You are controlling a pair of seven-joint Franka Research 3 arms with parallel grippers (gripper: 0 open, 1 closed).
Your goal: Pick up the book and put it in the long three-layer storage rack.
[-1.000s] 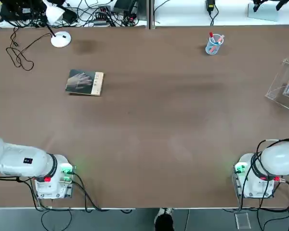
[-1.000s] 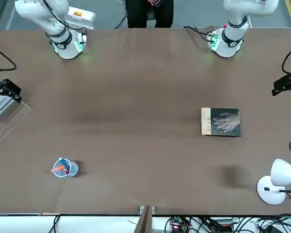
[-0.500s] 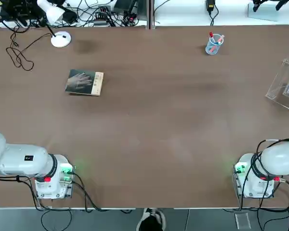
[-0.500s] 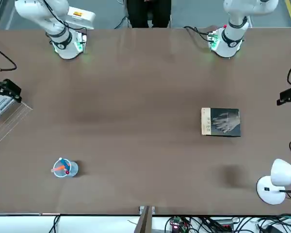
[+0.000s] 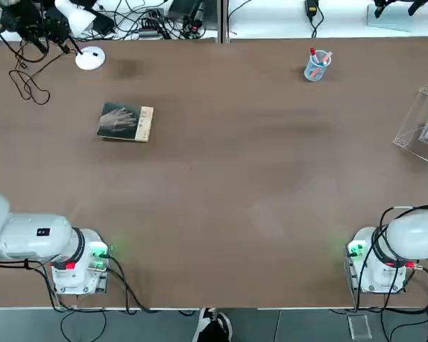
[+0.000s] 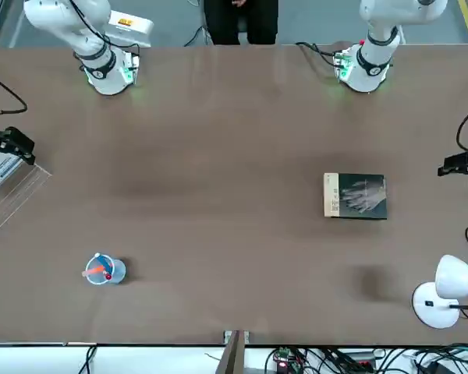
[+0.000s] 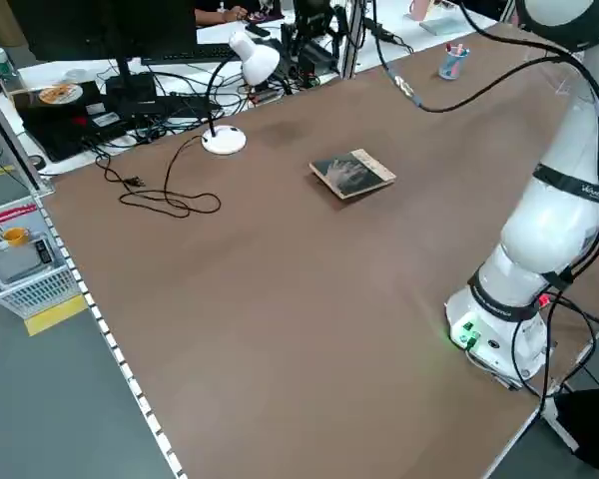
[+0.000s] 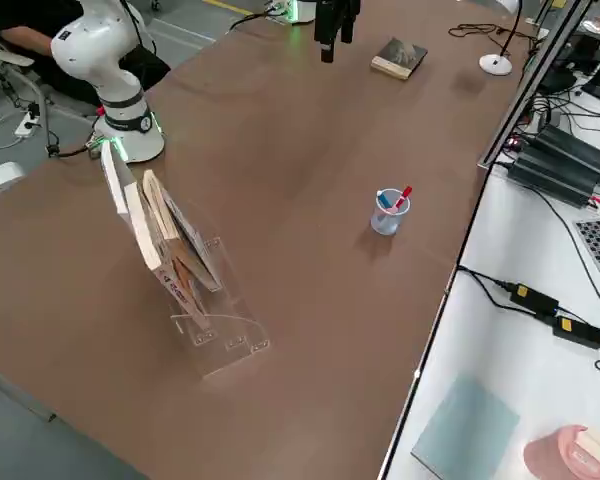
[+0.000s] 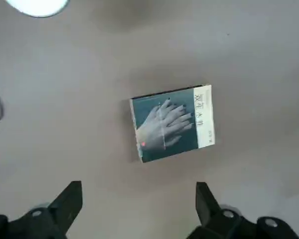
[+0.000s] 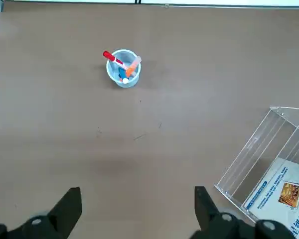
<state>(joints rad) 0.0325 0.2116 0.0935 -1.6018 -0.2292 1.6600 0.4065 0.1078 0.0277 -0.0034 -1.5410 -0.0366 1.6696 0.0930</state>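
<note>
Nothing of the task done yet: no pick, no place, all of it left. Near side first: both arm bases sit at my edge of the table, and the right gripper [image 10: 138, 211] is idle over the right side by the rack [image 10: 246, 157], jaws apart, nothing in them. Rack stands at the right of the table with books [image 8: 160, 240] already leaning in it; can't tell which tier ours should take. Left gripper [image 9: 139, 209] is the one I'd use: up over the left side, fingers spread wide, holding nothing. Book [image 9: 172, 123] lies flat on the table [image 5: 221, 214], face up, on the left and past the middle, below the left gripper and out beyond its tips, well apart, no contact. It's turned slightly against the jaws, so I'd line up before going down. Thin and flat, my guess is it'll be awkward to get a finger under and may slide. Farther out, the cup [image 5: 317, 65] on the right and the lamp [image 5: 90, 58] on the left, both apart from the book. Still to do: reach, grip, lift, carry across to the rack, slot it in, let go
</note>
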